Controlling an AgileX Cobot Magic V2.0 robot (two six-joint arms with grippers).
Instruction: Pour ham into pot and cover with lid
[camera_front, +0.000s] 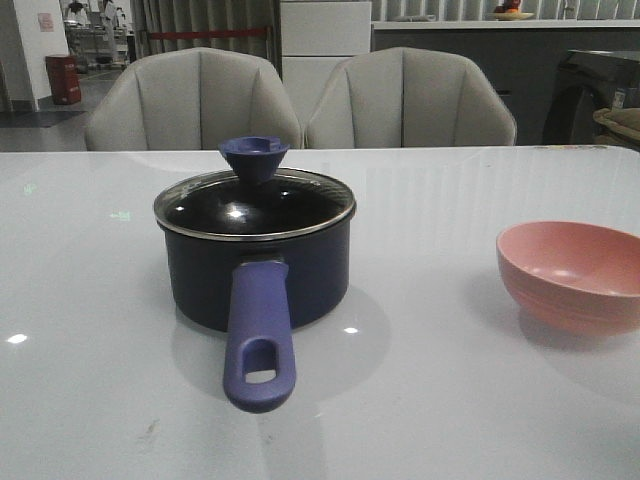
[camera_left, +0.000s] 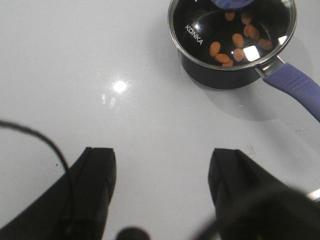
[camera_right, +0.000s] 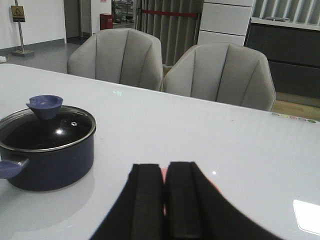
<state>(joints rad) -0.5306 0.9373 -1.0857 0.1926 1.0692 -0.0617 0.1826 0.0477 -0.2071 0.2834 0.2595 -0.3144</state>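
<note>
From the front, the pot (camera_front: 255, 262) stands a little left of the counter's (camera_front: 430, 400) middle, its handle (camera_front: 258, 340) pointing at the near edge, and the lid (camera_front: 254, 203) sits level on its rim with the knob (camera_front: 254, 156) upright. The pink bowl (camera_front: 572, 272) rests well apart toward the right edge, and looks empty from here. Neither arm shows in this view, so the room around pot and bowl is open on all sides. In the left wrist view, the left tool (camera_left: 162, 192) hangs released, jaws wide apart over bare counter, holding nothing; the pot lies well away from it, and through the glass the ham (camera_left: 236, 44) shows as several orange pieces scattered on the black bottom. In the right wrist view, the right tool (camera_right: 165, 192) is clenched, its two pads pressed together with no object clearly between them, though a pinkish spot behind them may be the bowl's rim. The pot and lid sit well clear of it. Judging from this, both steps look done; what remains is to keep both arms away from the handle, which juts toward the near edge and would turn the pot if nudged.
</note>
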